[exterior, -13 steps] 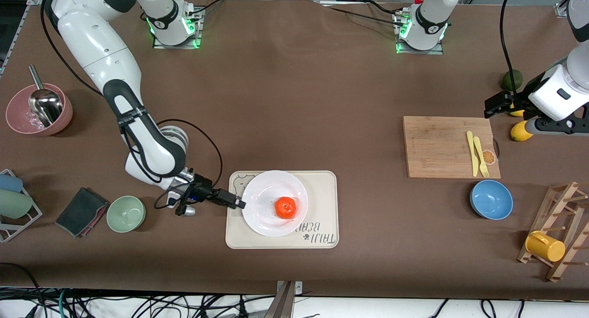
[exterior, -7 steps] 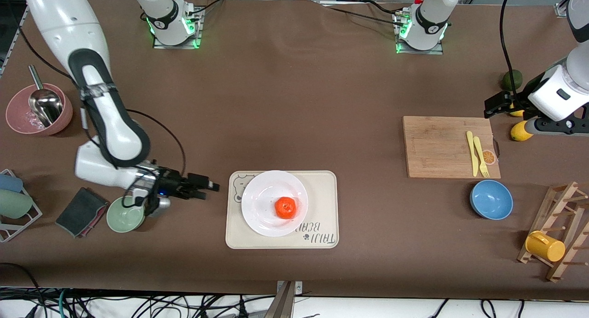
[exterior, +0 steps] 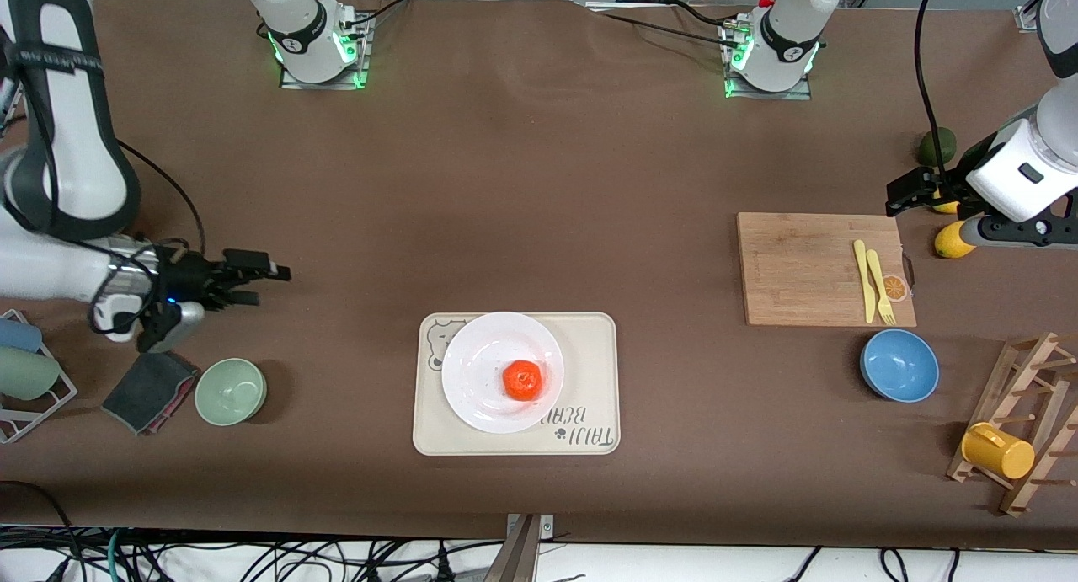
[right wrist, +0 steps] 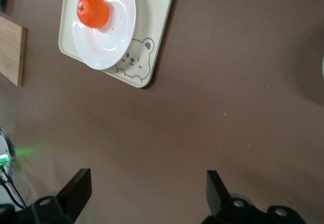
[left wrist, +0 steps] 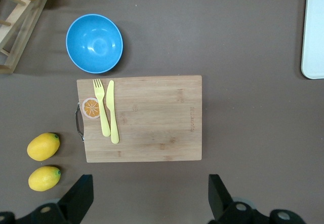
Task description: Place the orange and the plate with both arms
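Note:
The orange (exterior: 523, 381) sits on the white plate (exterior: 480, 359), which rests on a cream bear-print tray (exterior: 589, 380) near the front-camera edge at mid table. In the right wrist view the orange (right wrist: 92, 10), the plate (right wrist: 114, 34) and the tray (right wrist: 154, 36) show well off from the fingers. My right gripper (exterior: 265, 284) is open and empty over bare table, toward the right arm's end, apart from the plate; it also shows in its own view (right wrist: 147, 188). My left gripper (exterior: 894, 194) waits open and empty beside the cutting board, as its own view (left wrist: 149, 193) shows.
A wooden cutting board (exterior: 808, 266) holds a yellow fork and knife; a blue bowl (exterior: 899, 365) lies nearer the camera. Lemons (left wrist: 43, 146) and an avocado (exterior: 936, 146) lie by the left gripper. A green bowl (exterior: 231, 391), dark cloth (exterior: 147, 387) and pink bowl (exterior: 72, 199) are near the right gripper.
My right gripper has drawn back from the plate's rim, moving toward the right arm's end of the table and away from the front camera. Plate, orange and left arm have not moved.

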{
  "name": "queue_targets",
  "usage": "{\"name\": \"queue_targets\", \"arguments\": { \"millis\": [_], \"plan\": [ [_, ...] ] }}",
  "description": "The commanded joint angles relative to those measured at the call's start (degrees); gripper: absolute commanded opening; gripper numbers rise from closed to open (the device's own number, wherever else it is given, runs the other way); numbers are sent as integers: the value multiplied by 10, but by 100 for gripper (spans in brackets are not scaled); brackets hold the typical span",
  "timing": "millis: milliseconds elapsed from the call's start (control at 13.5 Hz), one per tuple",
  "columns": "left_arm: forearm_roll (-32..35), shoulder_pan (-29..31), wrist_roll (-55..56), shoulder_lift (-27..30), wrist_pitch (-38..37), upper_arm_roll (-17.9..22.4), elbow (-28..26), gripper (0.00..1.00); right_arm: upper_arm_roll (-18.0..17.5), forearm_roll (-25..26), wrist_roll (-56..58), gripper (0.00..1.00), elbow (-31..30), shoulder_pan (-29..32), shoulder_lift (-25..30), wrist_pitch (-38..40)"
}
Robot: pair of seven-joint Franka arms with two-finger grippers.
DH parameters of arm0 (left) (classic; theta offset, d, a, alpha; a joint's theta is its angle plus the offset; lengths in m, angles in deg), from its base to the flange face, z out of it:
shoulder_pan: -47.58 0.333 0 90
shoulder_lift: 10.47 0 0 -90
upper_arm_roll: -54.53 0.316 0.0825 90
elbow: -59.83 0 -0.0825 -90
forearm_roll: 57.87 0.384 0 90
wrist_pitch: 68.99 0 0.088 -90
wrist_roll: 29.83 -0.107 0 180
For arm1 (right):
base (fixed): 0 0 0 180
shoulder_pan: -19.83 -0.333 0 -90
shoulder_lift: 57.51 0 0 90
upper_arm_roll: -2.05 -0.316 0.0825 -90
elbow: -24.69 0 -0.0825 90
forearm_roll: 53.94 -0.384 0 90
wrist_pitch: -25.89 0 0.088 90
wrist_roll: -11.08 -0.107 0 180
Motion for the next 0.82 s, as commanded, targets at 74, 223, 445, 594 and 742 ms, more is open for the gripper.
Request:
{"name": "queue_targets", "arguments": {
  "millis": [74, 223, 445, 594, 742],
  "plan": [
    [18, -2, -1, 1, -8, -3, 6, 100, 8, 120, -93, 100, -27, -5, 100, 57],
    [18, -2, -1, 1, -8, -3, 6, 100, 7, 171, -156, 100, -22, -5, 140, 92],
    [18, -2, -1, 1, -8, -3, 6, 100, 2, 237, -212, 100, -2, -5, 182, 138],
    [18, -2, -1, 0, -8, -2, 5, 100, 0, 252, -244, 100, 27, -5, 185, 169],
    [18, -2, -1, 0, -8, -3, 5, 100, -1, 258, -251, 100, 43, -5, 187, 181]
  ]
}}
